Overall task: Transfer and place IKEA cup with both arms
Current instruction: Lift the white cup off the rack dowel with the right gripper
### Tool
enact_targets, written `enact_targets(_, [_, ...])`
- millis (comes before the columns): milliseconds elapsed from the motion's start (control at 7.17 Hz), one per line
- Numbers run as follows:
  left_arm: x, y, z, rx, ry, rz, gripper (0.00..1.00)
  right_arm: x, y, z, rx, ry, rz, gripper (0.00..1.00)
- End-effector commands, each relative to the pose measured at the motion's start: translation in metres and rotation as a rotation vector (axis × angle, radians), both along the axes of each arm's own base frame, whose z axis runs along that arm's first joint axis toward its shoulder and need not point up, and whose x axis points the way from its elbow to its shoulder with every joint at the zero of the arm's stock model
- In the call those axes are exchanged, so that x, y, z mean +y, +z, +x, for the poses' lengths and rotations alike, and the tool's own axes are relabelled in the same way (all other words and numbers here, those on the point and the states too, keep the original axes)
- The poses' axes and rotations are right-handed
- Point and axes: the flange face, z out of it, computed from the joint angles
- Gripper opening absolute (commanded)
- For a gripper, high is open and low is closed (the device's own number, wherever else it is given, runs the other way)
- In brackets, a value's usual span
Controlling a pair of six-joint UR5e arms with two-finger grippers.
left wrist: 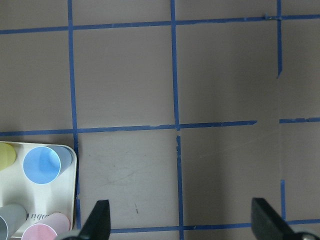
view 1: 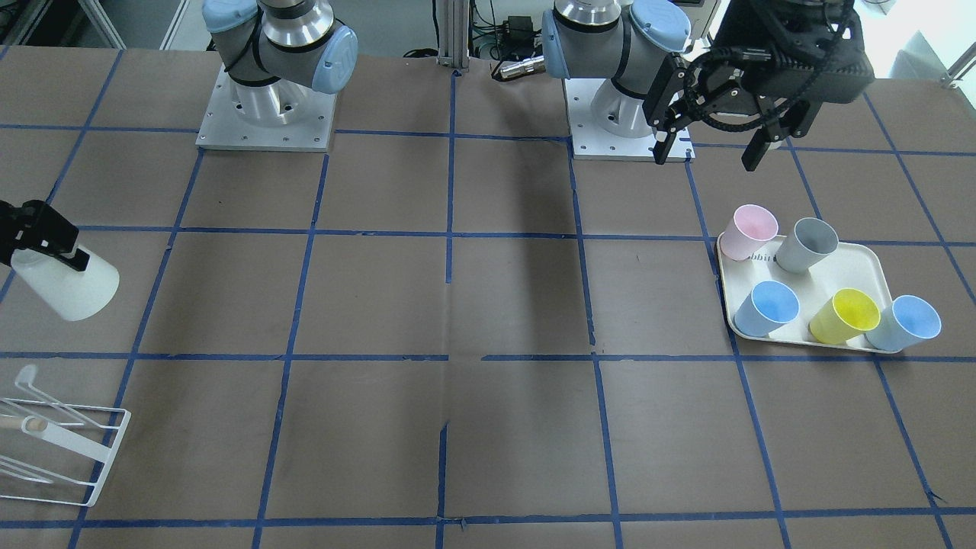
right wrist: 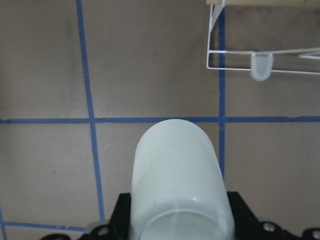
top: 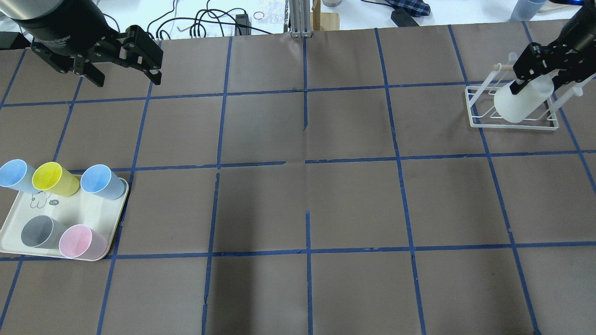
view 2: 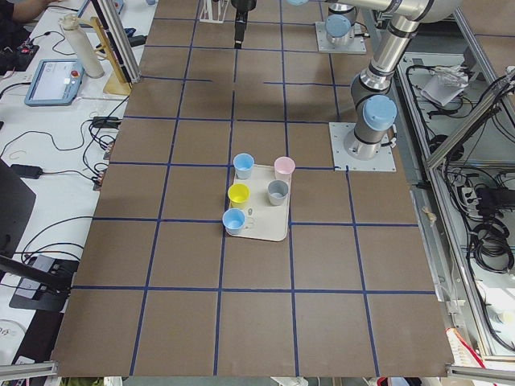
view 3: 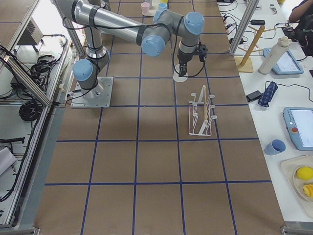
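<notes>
My right gripper (top: 540,70) is shut on the off-white IKEA cup (top: 516,103), gripping it at the base end and holding it tilted above the table. The cup also shows in the front view (view 1: 69,282), the right wrist view (right wrist: 177,175) and the right side view (view 3: 180,76). The cup hangs close to a white wire rack (top: 512,122) but apart from it, on the robot's side of it. My left gripper (top: 126,79) is open and empty, high above the table beyond the tray; its two fingertips (left wrist: 97,220) frame bare table.
A cream tray (top: 14,232) near my left side carries pink (top: 79,242), grey (top: 39,231), yellow (top: 53,179) and two blue cups (top: 100,181). The wire rack also shows in the front view (view 1: 69,450) and the right wrist view (right wrist: 265,55). Blue tape lines grid the brown table.
</notes>
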Motion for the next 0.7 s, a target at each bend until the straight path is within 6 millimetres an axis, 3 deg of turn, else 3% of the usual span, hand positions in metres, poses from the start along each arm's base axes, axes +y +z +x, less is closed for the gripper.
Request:
enact_targets(0, [0.002, -0.004, 0.024, 0.164, 0.063, 0.050, 1.00, 0.016, -0.003, 0.023, -0.216, -0.046, 0.094, 0.33])
enact_targets(279, [0.001, -0.024, 0.082, 0.434, 0.084, 0.121, 1.00, 0.025, -0.004, 0.049, -0.480, -0.127, 0.172, 0.29])
enact_targets(419, [0.003, -0.041, 0.100, 0.534, 0.095, 0.136, 1.00, 0.026, -0.001, 0.060, -0.613, -0.175, 0.181, 0.28])
enact_targets(558, [0.004, -0.067, 0.104, 0.598, 0.102, 0.158, 1.00, 0.027, 0.002, 0.069, -0.715, -0.185, 0.177, 0.28])
